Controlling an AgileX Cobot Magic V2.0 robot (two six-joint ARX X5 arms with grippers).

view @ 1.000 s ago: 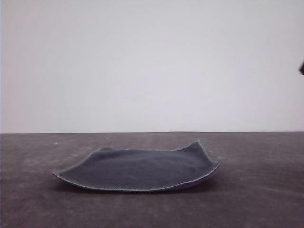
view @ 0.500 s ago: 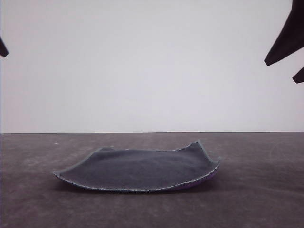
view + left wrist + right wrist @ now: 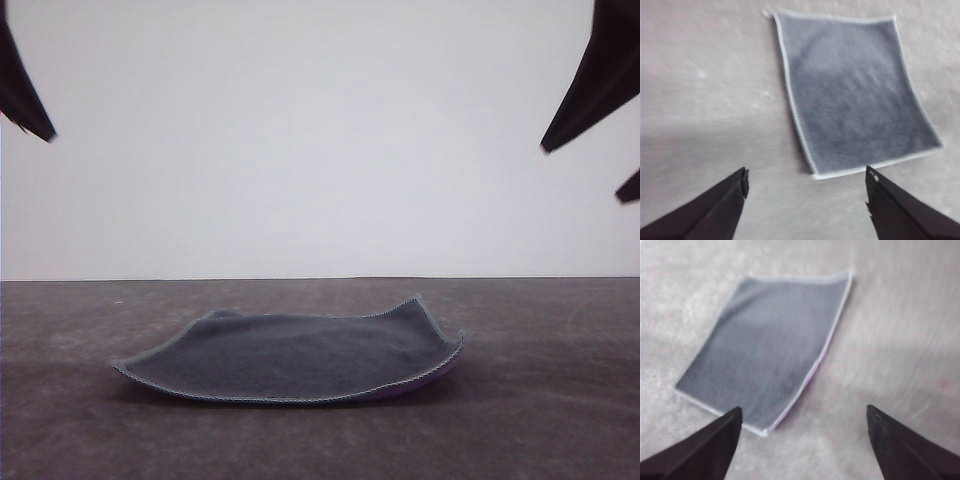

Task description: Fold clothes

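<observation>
Front view: the small dark grey-blue cloth with light stitched edging [image 3: 295, 358] is lying mid-table, unfolded. In the wrist views I'm hovering my left gripper [image 3: 806, 184] and right gripper [image 3: 802, 419] wide open above its near corners, readying grasps.

Dark grey tabletop [image 3: 90, 440] is seen spread across the lower part of the front view, matte, w/ faint pale scuffs and mottling. Behind it a plain white wall [image 3: 320, 140] is met at a straight horizontal line. In the left wrist view the same surface [image 3: 705, 100] is rendered lighter, speckled w/ small pale flecks. In the right wrist view, blurred, a tiny pinkish fleck [image 3: 942, 383] is made out, approx. at the surface's edge, possibly a stain.
</observation>
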